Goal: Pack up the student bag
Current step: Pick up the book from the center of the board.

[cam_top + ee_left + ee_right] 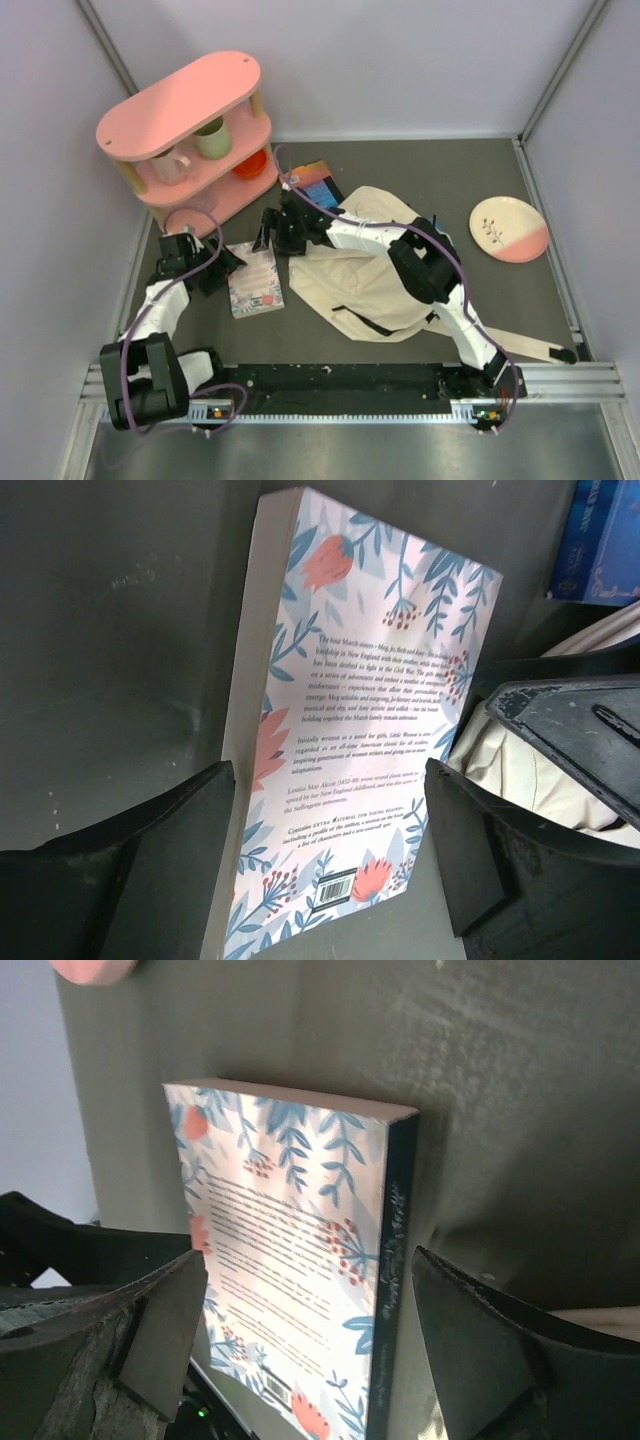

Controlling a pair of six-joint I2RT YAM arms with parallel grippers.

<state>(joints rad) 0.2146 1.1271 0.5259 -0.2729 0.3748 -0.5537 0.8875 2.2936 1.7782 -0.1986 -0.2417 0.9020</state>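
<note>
The shelf unit stands in the upper left of the top view, with two mugs and a bowl under its top board, the bowl rightmost. The student bag lies mid-frame on the table, one strap running to the lower right. Just left of the bag a book lies flat — the left gripper at its left edge, the right gripper at its upper edge. Behind the bag, partly under the right arm, lies what may be a second book. A plate sits right of the bag, apart from it.
</note>
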